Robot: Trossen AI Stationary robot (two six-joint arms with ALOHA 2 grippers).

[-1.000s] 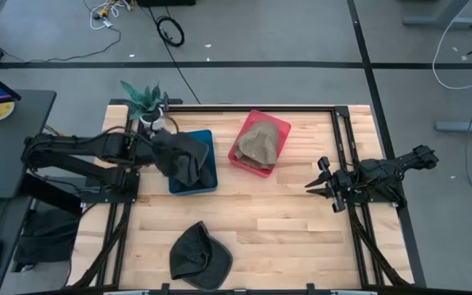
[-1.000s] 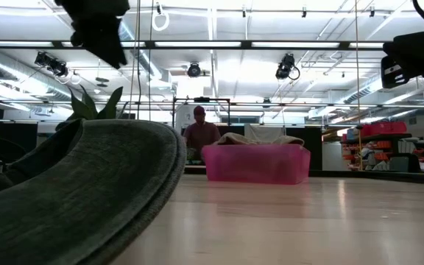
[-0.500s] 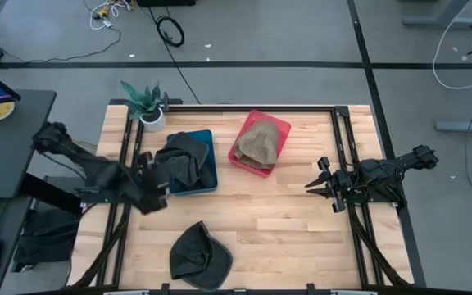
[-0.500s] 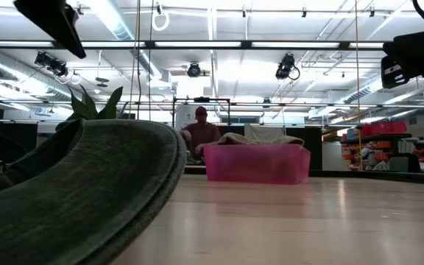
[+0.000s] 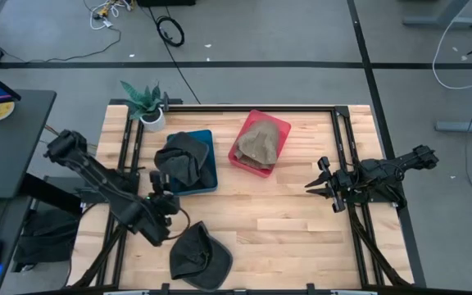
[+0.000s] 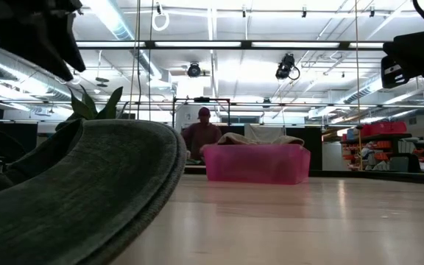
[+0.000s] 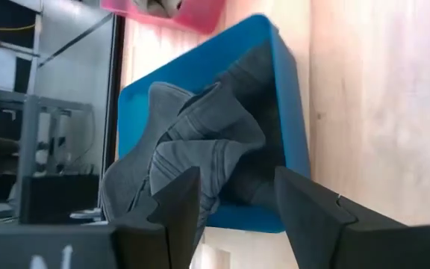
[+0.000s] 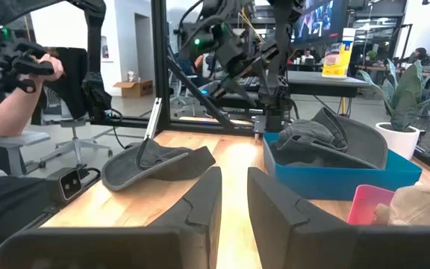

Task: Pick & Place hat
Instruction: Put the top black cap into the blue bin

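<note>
A dark grey hat lies crumpled in the blue bin, spilling over its left wall; my left wrist view shows the same hat. A tan hat sits in the pink bin. A dark cap rests flat on the table near its near edge and fills the low view. My left gripper hovers open between the cap and the blue bin, pointing at the bin. My right gripper waits at the table's right, its fingers a narrow gap apart.
A potted plant stands at the far left corner. Black frame rails run along both sides of the table. Bare wood lies between the bins and my right gripper. A person sits beyond the table's left side.
My left gripper has let go of the dark grey hat, which already lay in the blue bin. The left arm then swung away toward the table's near edge, and now hovers close to the dark cap.
</note>
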